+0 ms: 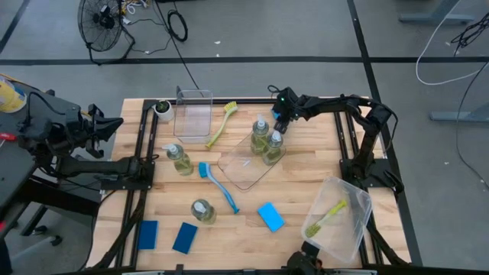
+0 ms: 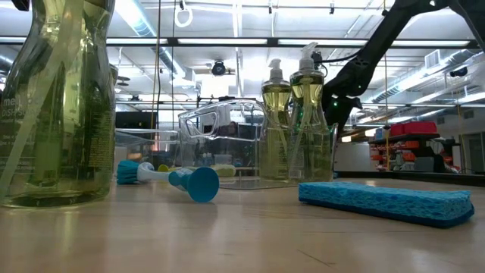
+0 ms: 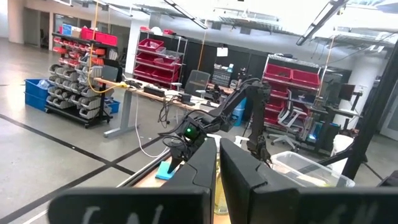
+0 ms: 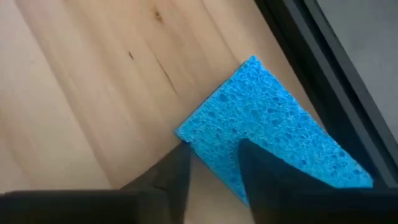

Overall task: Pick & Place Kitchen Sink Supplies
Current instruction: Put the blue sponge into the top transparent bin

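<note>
Right gripper (image 4: 211,165), jaws closing, is down around a sponge (image 4: 273,137) at the surface's far edge; next, lift it; left arm waits.

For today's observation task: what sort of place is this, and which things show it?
Probably a robotics lab or workshop: racks of red storage bins, desks with office chairs, and a black floor fan beside the wooden table.

The wooden table (image 1: 306,172) carries bottles (image 1: 181,160), blue sponges (image 1: 270,216), dish brushes (image 1: 218,183), clear bins (image 1: 192,114) and a flat tray (image 1: 248,164).
</note>
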Controlling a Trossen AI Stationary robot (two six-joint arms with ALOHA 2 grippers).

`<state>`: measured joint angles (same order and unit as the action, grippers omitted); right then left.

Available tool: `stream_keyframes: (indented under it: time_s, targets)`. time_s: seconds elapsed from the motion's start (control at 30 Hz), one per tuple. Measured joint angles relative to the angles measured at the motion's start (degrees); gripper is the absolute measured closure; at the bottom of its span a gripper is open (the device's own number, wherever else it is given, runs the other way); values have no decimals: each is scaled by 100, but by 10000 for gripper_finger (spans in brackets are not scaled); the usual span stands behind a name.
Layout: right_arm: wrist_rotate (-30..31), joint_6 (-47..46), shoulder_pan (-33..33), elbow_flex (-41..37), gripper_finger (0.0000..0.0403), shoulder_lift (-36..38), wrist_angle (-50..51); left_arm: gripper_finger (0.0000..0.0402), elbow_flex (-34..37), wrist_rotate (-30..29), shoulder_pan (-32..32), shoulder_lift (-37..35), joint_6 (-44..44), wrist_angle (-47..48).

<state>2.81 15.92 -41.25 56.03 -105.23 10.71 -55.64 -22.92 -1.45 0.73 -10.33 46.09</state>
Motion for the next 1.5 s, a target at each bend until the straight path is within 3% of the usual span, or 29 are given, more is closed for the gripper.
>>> stream_keyframes:
  time_s: [0.17,0.23,0.7,1.17,1.3,1.5]
  targets:
    - [97,107,7,13,372,0,21,376,0,-42,0,-2,-2,0]
    - [122,171,9,13,394,0,29,376,0,-43,-2,-2,-2,-2]
    - [395,-147,169,110,402,496,131,376,-2,-42,-2,0,-2,-2]
    - [518,-805,206,133,403,2146,194,376,-2,-42,-1,0,32,-166]
    - [505,-804,208,434,403,2680,285,376,0,-42,-2,-2,48,-424]
    - [-7,-951,217,1358,403,2918,541,376,-2,-258,-1,62,426,-588]
